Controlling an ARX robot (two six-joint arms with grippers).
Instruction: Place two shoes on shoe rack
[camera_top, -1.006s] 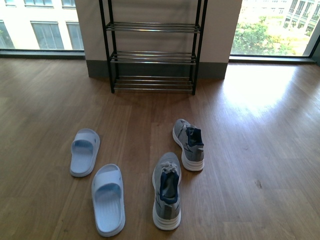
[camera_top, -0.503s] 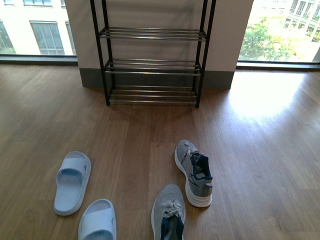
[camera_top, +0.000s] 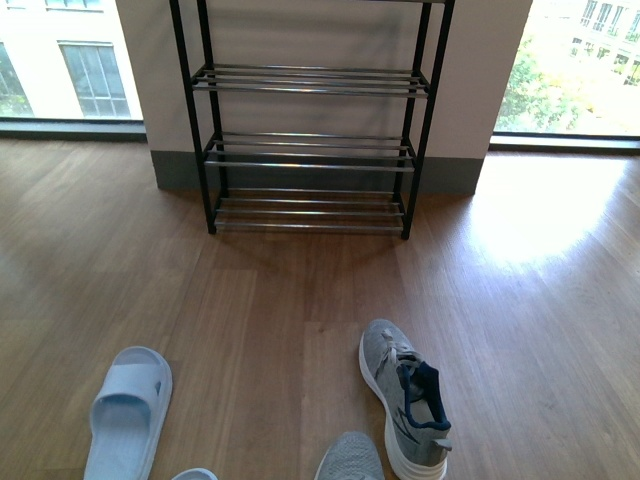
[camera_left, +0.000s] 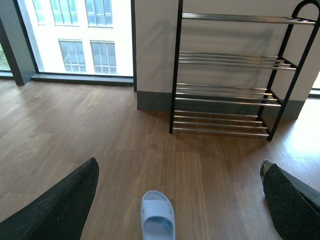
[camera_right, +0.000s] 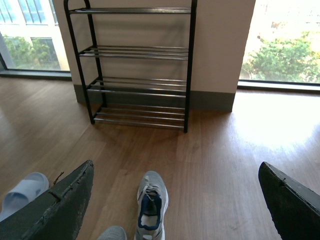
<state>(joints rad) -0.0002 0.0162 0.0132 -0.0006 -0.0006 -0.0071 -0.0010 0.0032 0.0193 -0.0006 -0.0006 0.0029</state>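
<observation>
Wooden floor (camera_top: 250, 290) stretched ahead of you to a pale wall between two big windows. The shoe rack (camera_top: 310, 158) stood upright against that wall, with its tiers of silver rods facing you. Every shoe you could see lay on the floor, well short of the rack.

In the front view you had one grey sneaker (camera_top: 408, 395) lying to the right of centre, toe pointing toward the rack. Only the toe of the second sneaker (camera_top: 350, 460) showed at the bottom edge, just beside it. One pale blue slide (camera_top: 125, 415) lay off to the left, also toe toward the rack. The tip of the other slide (camera_top: 195, 475) barely showed at the edge.

Your left gripper (camera_left: 179, 165) had its fingers (camera_left: 60, 210) spread wide apart, and a pale blue slide showed on the floor between them. Your right gripper (camera_right: 176, 167) was spread just as wide, with the grey sneaker showing between its fingers (camera_right: 285, 200).
</observation>
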